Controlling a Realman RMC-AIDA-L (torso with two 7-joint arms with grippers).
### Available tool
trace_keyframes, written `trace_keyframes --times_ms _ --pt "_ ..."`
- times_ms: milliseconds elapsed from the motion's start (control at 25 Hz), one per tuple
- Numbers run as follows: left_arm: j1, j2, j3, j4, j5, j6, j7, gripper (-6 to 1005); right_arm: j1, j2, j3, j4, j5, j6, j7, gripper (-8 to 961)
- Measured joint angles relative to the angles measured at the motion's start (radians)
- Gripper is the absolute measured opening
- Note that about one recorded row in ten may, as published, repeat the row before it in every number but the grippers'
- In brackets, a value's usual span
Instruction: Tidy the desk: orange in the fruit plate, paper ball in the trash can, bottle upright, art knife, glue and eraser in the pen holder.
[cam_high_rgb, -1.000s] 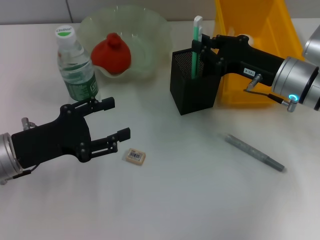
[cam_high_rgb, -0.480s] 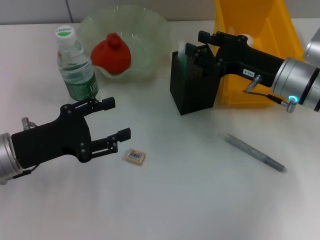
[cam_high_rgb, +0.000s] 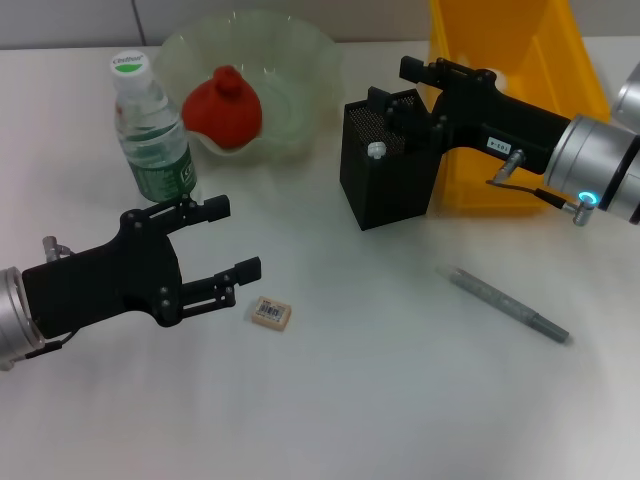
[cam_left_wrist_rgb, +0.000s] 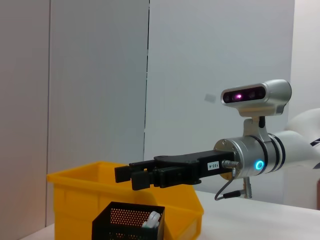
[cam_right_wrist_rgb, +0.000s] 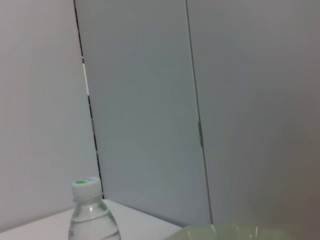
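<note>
the holder (cam_high_rgb: 385, 165) is black metal mesh, matt. the bottle (cam_high_rgb: 150, 135) is clear glossy plastic (green label). the bowl (cam_high_rgb: 300, 70) looks like translucent glass. the bin (cam_high_rgb: 520, 60) is smooth yellow plastic.

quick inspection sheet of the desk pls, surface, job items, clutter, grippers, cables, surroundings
surface: white table, no spills seen
job's things: bottle upright; orange in fruit plate; white-tipped item, likely the glue, inside pen holder; eraser and grey art knife lying on the table; white ball, likely the paper ball, partly seen in the yellow bin; yellow bin behind the holder
clutter: nothing seen
grippers: right gripper open above the holder; left gripper open, beside the eraser
cables: short cable at the right wrist
surroundings: plain wall panels
</note>
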Motion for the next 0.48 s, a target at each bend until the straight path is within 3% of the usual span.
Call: trace_keyframes --times_ms 160,480 --pt "0.001 0.0 0.0 0.0 0.0 0.003 -0.002 781 -0.003 -0.001 0.0 0.0 0.006 -0.008 0.0 637" --pt "0.004 0.0 0.0 0.0 0.0 0.006 -0.004 781 -0.014 -0.003 0.0 -0.005 0.032 -0.011 0.001 735"
